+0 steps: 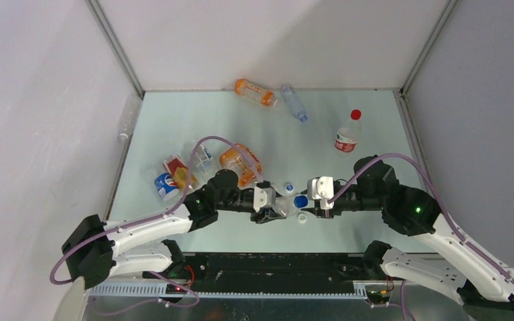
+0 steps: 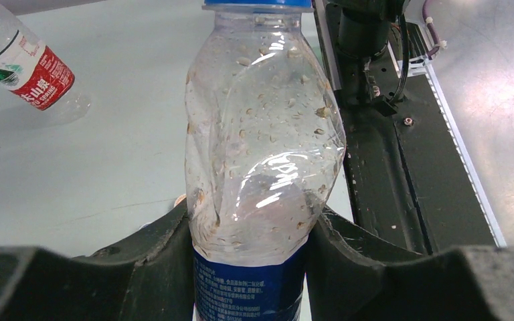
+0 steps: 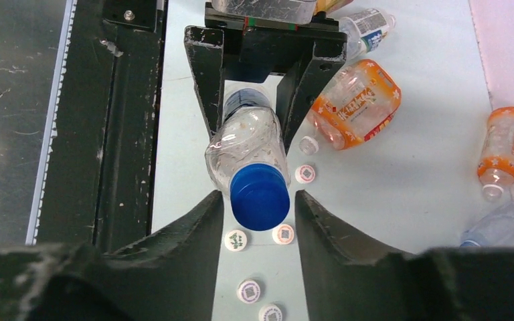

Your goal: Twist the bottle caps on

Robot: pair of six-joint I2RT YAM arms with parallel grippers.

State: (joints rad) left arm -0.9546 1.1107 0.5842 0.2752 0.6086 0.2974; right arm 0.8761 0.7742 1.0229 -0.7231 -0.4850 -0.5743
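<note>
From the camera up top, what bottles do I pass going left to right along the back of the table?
orange bottle lying down → clear bottle lying down → red-capped bottle standing up

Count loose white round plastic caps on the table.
5 white caps: one right of the held clear plastic bottle, two below its blue cap, two nearer the camera. Right gripper may hide more.

Clear, crumpled blue-labelled bottle (image 2: 261, 154), blue cap (image 3: 260, 196) on its neck, horizontal above loose white caps (image 3: 235, 240)
</note>
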